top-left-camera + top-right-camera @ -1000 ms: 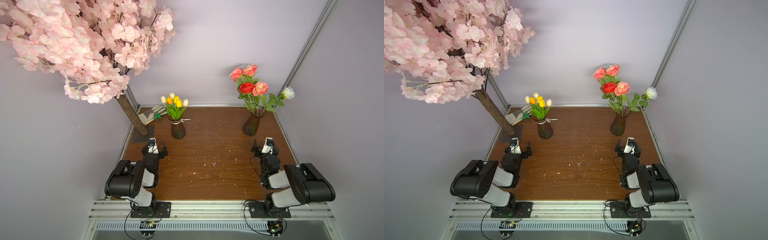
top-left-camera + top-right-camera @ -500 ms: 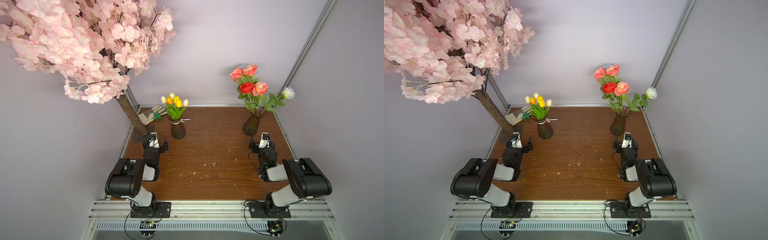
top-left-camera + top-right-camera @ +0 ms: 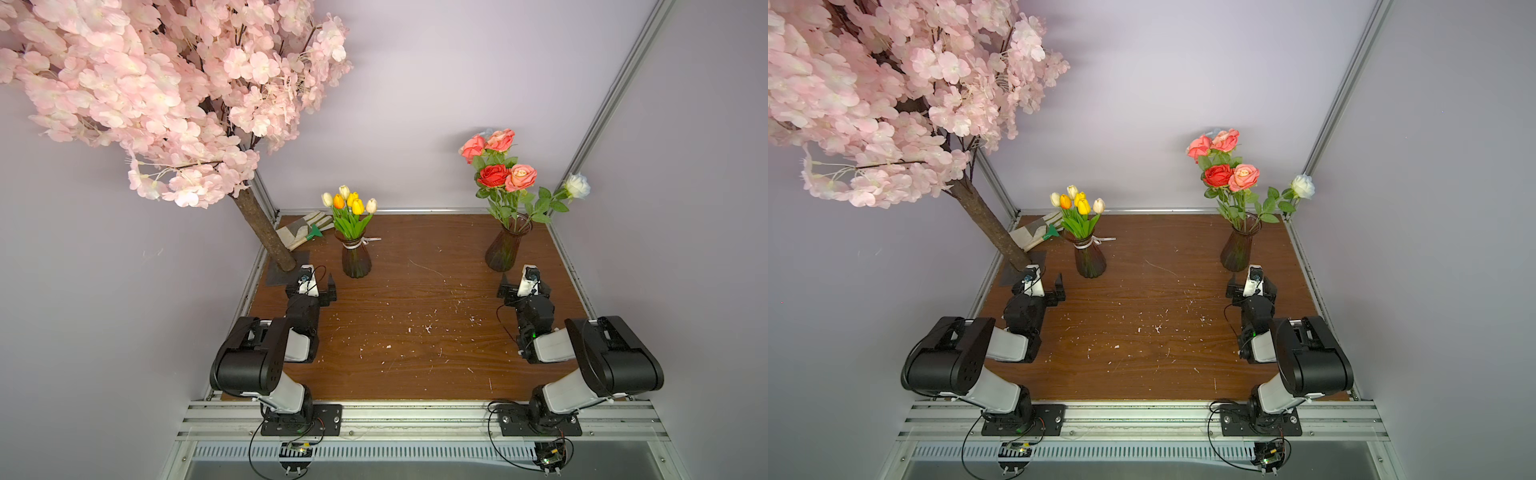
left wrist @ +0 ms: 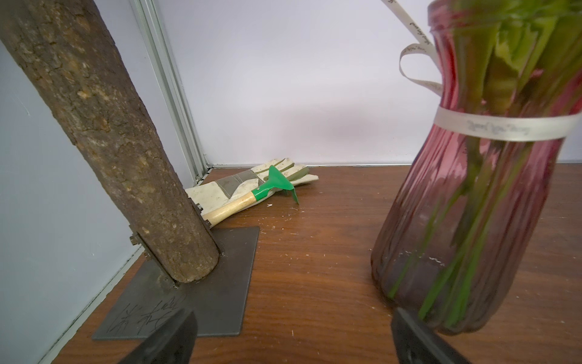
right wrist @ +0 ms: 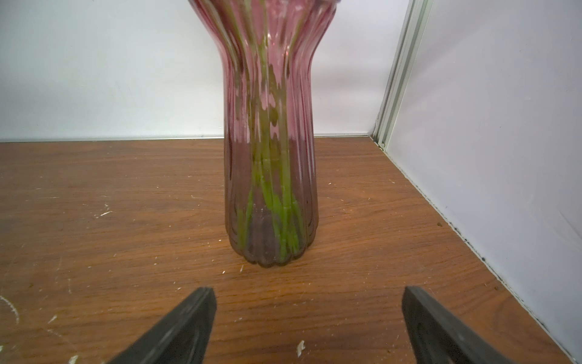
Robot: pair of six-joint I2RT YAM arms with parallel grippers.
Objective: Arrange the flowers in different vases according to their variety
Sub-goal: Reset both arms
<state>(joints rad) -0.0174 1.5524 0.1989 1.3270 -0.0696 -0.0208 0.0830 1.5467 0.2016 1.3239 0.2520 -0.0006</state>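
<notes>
Standing upright at about 11 o'clock on the wooden table (image 3: pixel 415 353), the ribboned vase (image 3: pixel 356 262) holds the tulips (image 3: pixel 351 205), cream, orange and yellow. Their green stems show through the glass in the left wrist view. The plain vase (image 3: pixel 503 251) stands upright at about 1 o'clock, well apart from it. It holds the roses (image 3: pixel 498 174), pink and red, plus one white rose (image 3: pixel 577 185) leaning out toward 3 o'clock.

The left gripper (image 3: pixel 316 283) sits low at about 10 o'clock, between the tree trunk (image 3: pixel 266 232) and the ribboned vase, its fingers spread wide and empty. In the left wrist view one fingertip (image 4: pixel 412 340) lies just before the vase's foot; whether they touch cannot be told.

The right gripper (image 3: pixel 524 283) sits low at about 2 o'clock, on the 6 o'clock side of the plain vase. Its fingers are spread wide and empty, clear of the glass.

A glove (image 3: pixel 297 229) and a green hand rake (image 3: pixel 316 232) lie in the 11 o'clock corner behind the trunk.
</notes>
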